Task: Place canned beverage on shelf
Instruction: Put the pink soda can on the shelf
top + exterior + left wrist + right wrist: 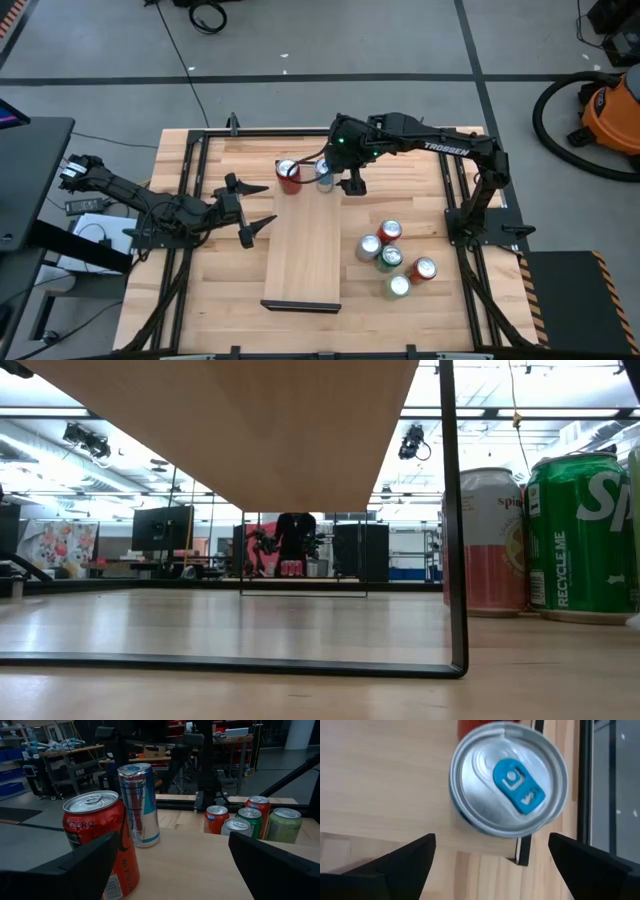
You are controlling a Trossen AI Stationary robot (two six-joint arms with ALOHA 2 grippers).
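The shelf (302, 255) is a long light-wood board on thin dark legs (455, 510). A red can (288, 175) and a slim silver-and-blue can (323, 172) stand upright on its far end. My right gripper (352, 184) hovers open and empty just right of the slim can. Its wrist view looks down on the can's top (509, 780), which lies beyond the open fingers (490, 850). My left gripper (252, 208) is open and empty at the shelf's left side. It faces the red can (97, 840) and the slim can (140, 805).
Several more cans (392, 260) stand in a group on the plank tabletop right of the shelf. They also show in the left wrist view (250, 817), and two show in the low view (560, 535). The near half of the shelf top is bare.
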